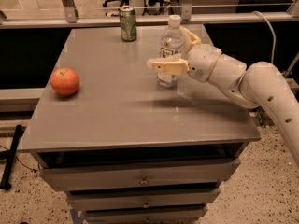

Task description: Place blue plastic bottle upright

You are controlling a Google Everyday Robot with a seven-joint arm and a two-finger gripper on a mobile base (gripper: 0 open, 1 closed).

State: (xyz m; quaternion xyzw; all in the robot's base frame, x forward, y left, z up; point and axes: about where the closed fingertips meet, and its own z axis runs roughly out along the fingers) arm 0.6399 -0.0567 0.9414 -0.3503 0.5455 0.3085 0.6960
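Note:
The blue plastic bottle (169, 48), clear with a white cap and a pale label, stands upright on the grey table (117, 111) right of its middle, toward the back. My gripper (168, 47) reaches in from the right and is open. The bottle stands between the fingers: the near cream finger (166, 65) crosses in front of its lower part, and the far finger (191, 35) is behind it to the right. The bottle's base rests on the table.
A green drink can (127, 24) stands at the table's back edge, left of the bottle. An orange-red apple (65, 81) lies at the table's left side. A metal rail (140, 18) runs behind the table. Drawers (140, 178) are below the tabletop.

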